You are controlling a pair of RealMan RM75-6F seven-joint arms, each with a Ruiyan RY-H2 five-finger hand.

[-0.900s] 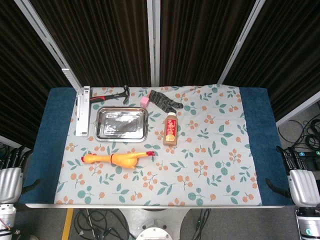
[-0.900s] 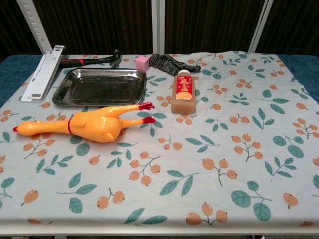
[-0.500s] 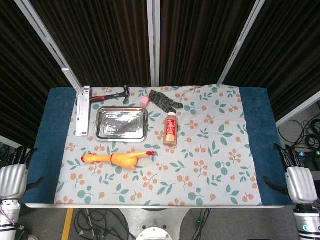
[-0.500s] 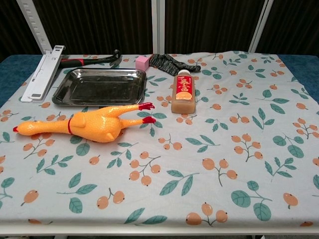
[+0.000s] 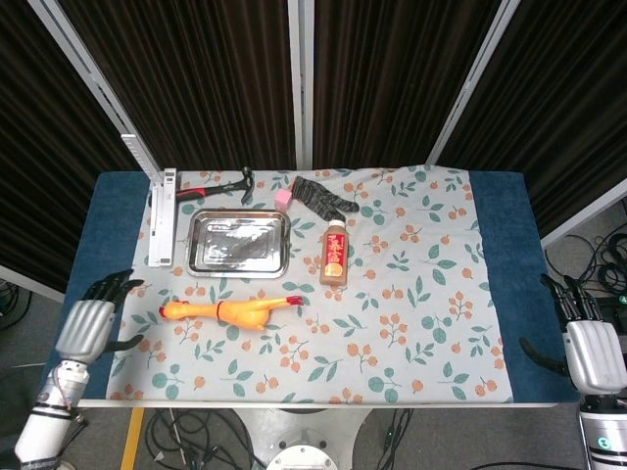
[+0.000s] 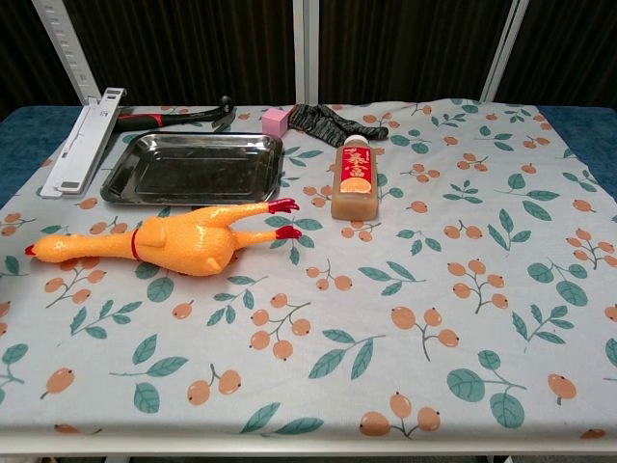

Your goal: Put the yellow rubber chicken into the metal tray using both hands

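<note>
The left robot hand (image 5: 88, 326) has swung in over the desk edge, fingers spread and empty, toward the yellow rubber chicken (image 5: 230, 311) lying just before the rectangular metal tray (image 5: 239, 243), while the right robot hand (image 5: 591, 352), also holding nothing, waits far off.

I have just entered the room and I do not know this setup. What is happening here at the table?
Nothing is being handled yet. The yellow rubber chicken lies on the flowered cloth, just in front of the empty metal tray. The left hand is over the table's left edge near the chicken's head, fingers apart and holding nothing. The right hand waits beyond the right edge, also holding nothing. A bottle stands right of the tray.
</note>
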